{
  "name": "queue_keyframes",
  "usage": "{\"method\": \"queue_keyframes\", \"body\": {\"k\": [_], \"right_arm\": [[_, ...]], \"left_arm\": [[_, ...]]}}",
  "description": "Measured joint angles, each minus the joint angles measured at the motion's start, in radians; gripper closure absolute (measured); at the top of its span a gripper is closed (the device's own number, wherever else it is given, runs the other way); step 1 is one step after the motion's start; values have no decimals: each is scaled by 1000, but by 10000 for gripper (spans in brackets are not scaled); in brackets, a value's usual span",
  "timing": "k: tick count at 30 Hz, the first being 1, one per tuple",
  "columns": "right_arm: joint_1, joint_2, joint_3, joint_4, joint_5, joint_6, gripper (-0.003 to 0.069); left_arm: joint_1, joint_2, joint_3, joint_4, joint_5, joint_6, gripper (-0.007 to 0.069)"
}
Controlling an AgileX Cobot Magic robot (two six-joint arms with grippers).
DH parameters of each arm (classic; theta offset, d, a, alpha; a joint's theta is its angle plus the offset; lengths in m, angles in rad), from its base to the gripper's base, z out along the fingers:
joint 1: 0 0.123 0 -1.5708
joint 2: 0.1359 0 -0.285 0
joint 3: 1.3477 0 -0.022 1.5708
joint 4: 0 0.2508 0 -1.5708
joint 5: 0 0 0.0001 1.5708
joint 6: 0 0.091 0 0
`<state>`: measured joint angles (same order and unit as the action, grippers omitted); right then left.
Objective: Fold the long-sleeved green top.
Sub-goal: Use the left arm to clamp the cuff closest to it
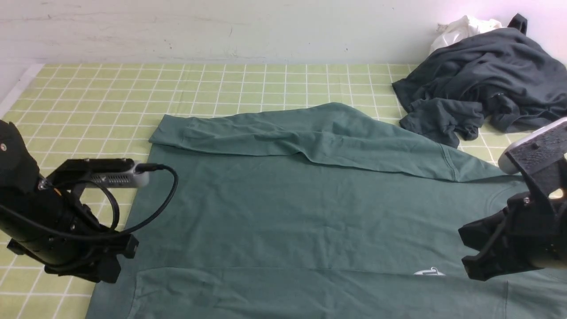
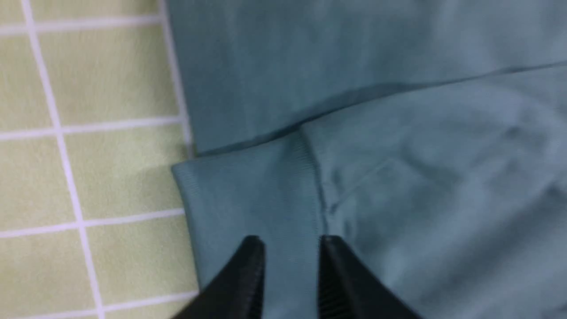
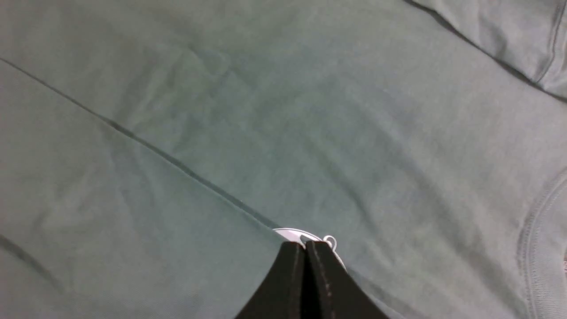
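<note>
1. Front view: the green top [image 1: 266, 204] lies spread on the checked tablecloth [image 1: 106, 102], between the two arms, with the collar side to the right. One sleeve [image 1: 385, 150] is laid over the far part, and the near sleeve [image 1: 319, 288] is laid over the near part, covering some of the white logo [image 1: 429, 271]. So the side folds look mostly made, I judge, and the body is not yet folded in half. The left gripper [image 1: 120, 258] is at the hem side and the right gripper [image 1: 467, 250] is near the collar. The dark garment [image 1: 478, 71] is heaped at the far right, with a white bag-like thing [image 1: 465, 31] behind it; I cannot tell if this one contains something. I see no other container.

2. Left wrist view: the fingers stand apart, with no cloth pinched between them. Below them is the cuff edge [image 2: 248, 177]. If they close too high, they could miss the cloth; if they take only the upper layer, the sleeve could slide out and spoil the fold.

3. Right wrist view: the fingers are closed together, and no cloth is seen in them. If they drag on the fabric near the logo, wrinkles could come, or the near layer could shift.
</note>
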<state>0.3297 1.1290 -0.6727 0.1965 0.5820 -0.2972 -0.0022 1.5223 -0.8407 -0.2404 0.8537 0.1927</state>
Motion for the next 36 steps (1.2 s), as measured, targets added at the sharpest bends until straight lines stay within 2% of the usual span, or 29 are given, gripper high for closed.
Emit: {"method": "queue_keyframes", "body": {"k": [1, 3, 6, 8, 21, 32, 36], "right_arm": [[0, 0, 0, 1, 0, 0, 670], [0, 0, 0, 17, 0, -1, 670], [0, 0, 0, 28, 0, 0, 670], [0, 0, 0, 32, 0, 0, 670], [0, 0, 0, 38, -16, 0, 670], [0, 0, 0, 38, -16, 0, 670], [0, 0, 0, 38, -16, 0, 669]], "left_arm": [[0, 0, 1, 0, 0, -1, 400], [14, 56, 4, 0, -35, -11, 298], [19, 110, 4, 0, -74, -22, 233], [19, 129, 4, 0, -85, -28, 218], [20, 161, -26, 2, -66, -44, 208], [20, 162, -31, 89, -49, -117, 208], [20, 175, -31, 81, -48, -115, 265]]}}
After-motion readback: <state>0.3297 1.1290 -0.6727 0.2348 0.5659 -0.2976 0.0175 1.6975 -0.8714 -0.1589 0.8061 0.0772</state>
